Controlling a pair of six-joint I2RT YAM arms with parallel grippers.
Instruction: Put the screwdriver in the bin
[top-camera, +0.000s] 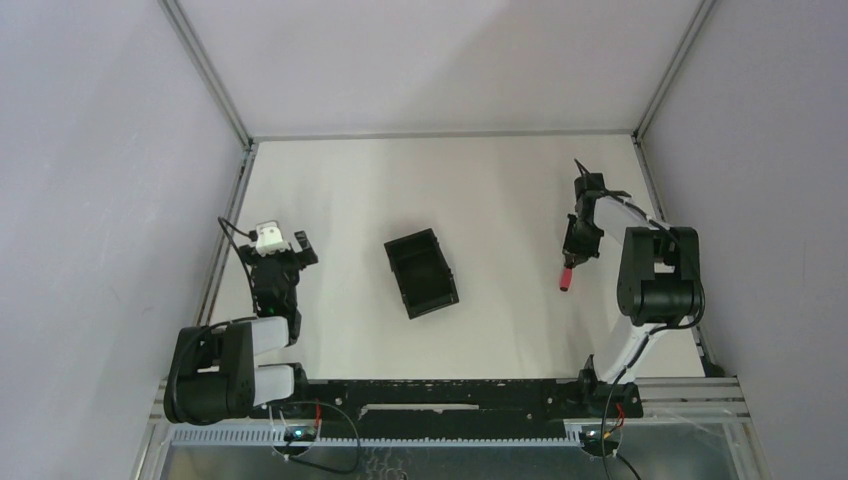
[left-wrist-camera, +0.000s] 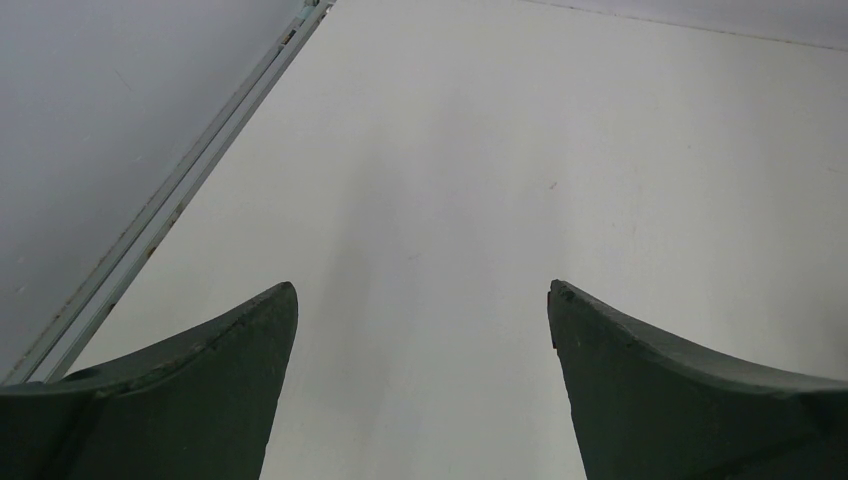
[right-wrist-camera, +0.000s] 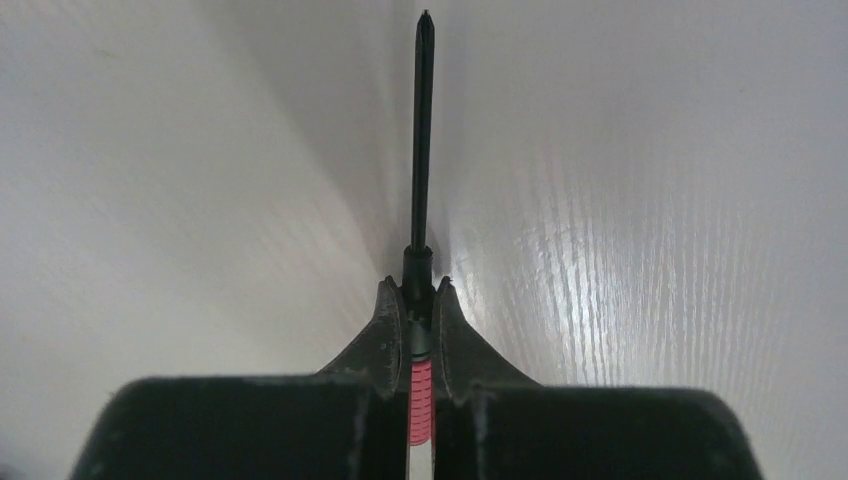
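Small red-handled screwdriver (top-camera: 566, 278) with thin black shaft, pinched at its collar by the closed right gripper (right-wrist-camera: 416, 288), right of frame — well apart from the small black rectangular plastic bin (top-camera: 397, 282) at centre. Risks: pivoting or slipping in so narrow a pinch — or clipping the bin's wall. Left gripper (left-wrist-camera: 421, 300) gaping, empty.

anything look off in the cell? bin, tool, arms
Nothing damaged or spilled. Only oddity: the bin sits askew, rotated against the edges of the table, and is empty. The screwdriver is held straight in the right gripper, jaws shut on its handle. The left gripper is open over the table.
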